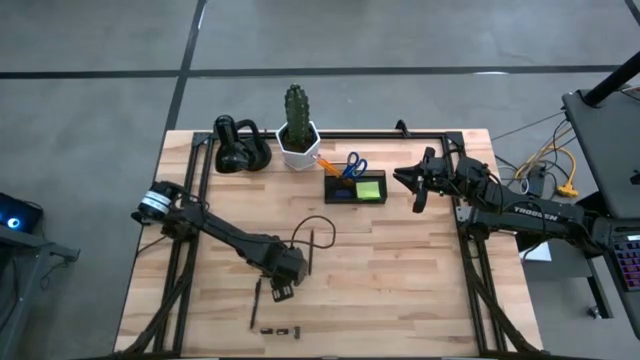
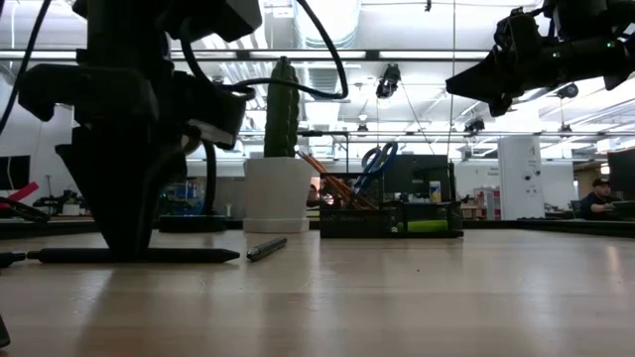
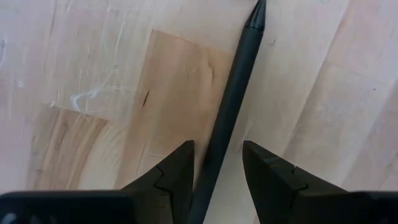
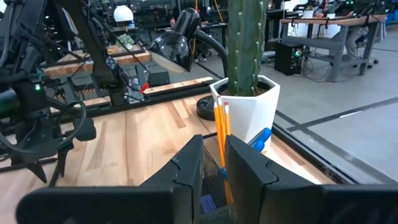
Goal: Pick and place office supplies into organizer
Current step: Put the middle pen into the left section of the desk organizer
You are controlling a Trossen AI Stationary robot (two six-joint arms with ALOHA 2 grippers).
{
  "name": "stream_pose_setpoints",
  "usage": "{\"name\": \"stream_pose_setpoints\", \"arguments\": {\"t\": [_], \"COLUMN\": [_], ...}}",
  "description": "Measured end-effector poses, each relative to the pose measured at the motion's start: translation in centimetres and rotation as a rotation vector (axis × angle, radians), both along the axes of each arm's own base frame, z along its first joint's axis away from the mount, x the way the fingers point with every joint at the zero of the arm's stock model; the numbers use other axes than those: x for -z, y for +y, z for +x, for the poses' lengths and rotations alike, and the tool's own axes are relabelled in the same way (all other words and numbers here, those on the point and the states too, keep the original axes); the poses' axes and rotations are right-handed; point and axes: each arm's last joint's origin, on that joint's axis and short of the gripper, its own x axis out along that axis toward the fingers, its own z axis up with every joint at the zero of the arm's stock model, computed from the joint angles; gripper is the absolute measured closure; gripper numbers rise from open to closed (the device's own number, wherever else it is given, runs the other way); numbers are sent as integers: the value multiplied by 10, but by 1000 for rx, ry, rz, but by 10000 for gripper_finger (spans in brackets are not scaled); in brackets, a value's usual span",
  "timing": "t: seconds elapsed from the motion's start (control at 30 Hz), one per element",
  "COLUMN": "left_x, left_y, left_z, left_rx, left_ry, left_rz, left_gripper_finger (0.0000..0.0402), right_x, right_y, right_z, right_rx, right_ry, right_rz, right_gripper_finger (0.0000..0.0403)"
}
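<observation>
A dark pen (image 3: 233, 93) lies flat on the wooden table. My left gripper (image 3: 217, 149) points down over it, open, with one finger on each side of the pen's shaft and a gap showing at both; in the low view my left gripper (image 2: 129, 233) stands down at the tabletop over the pen (image 2: 189, 255). The organizer (image 1: 355, 188) stands at the far middle, holding blue-handled scissors (image 1: 353, 165), orange pencils (image 1: 328, 163) and a green pad (image 1: 370, 188). My right gripper (image 1: 415, 190) hangs level in the air just right of the organizer, its fingers (image 4: 186, 165) a narrow gap apart around nothing.
A cactus in a white pot (image 1: 297, 140) and a black rounded gadget (image 1: 240, 148) stand at the far edge, left of the organizer. A second dark pen (image 2: 266, 248) lies farther back. Tiny black clips (image 1: 282, 330) lie near the front edge. Bare wood lies on the right.
</observation>
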Motion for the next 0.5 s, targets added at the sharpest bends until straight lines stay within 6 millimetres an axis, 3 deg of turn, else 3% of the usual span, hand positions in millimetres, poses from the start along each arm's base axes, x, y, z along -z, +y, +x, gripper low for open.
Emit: {"name": "stream_pose_setpoints", "arguments": {"t": [0.37, 0.5], "left_x": [3, 3], "left_y": [0, 0], "left_z": [1, 0], "left_rx": [-4, -5], "left_ry": [-17, -16], "left_rz": [11, 16], "left_gripper_finger": [281, 311], "right_x": [0, 0], "right_y": [0, 0], "right_z": [0, 0], "right_rx": [0, 1], "right_ry": [0, 0], "right_rz": [-1, -1], "right_gripper_finger": [346, 346]}}
